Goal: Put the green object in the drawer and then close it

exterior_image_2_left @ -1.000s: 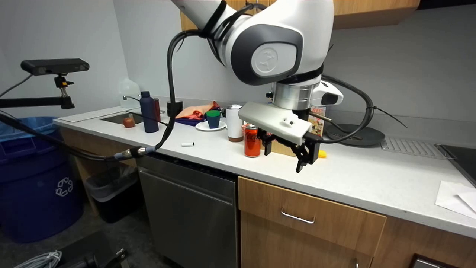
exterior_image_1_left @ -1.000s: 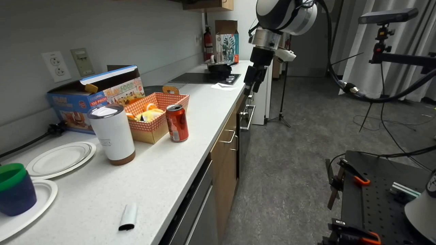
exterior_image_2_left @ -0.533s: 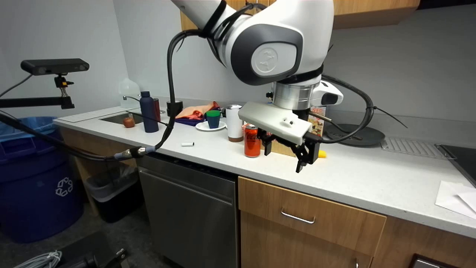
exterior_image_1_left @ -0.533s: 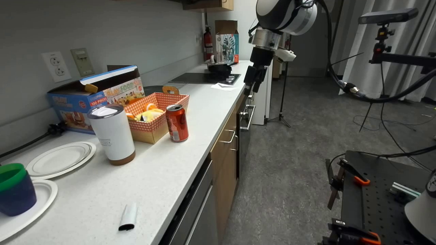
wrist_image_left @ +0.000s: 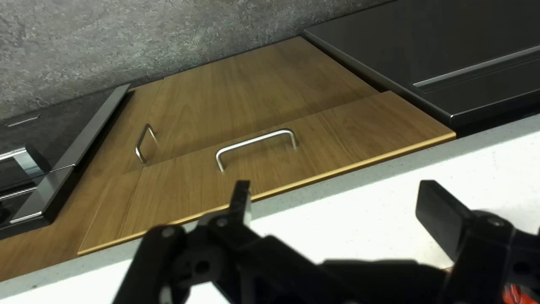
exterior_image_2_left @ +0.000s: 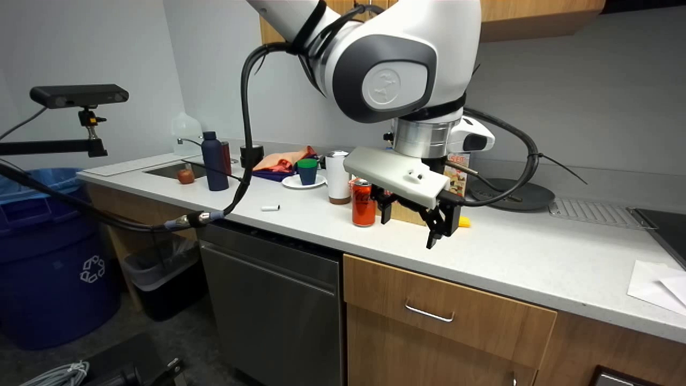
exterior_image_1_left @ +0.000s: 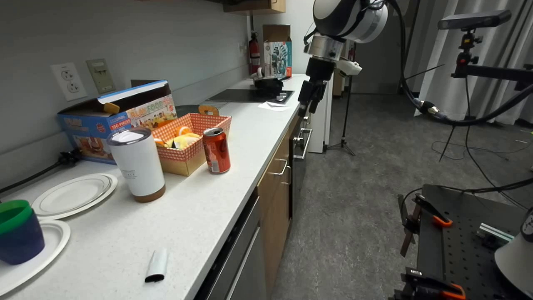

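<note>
The drawer (exterior_image_2_left: pixel 450 299) beneath the desk (exterior_image_2_left: pixel 536 257) looks slightly open.
I see its wide brown wooden front just under the desk's edge, with a pale upper rim and a silver bar handle (wrist_image_left: pixel 256 141).

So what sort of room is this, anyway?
Most likely a kitchen, perhaps one used as a lab: a sink is set into the counter, and a flat black cooktop lies farther along. The mounted camera hints at the lab part.
</note>
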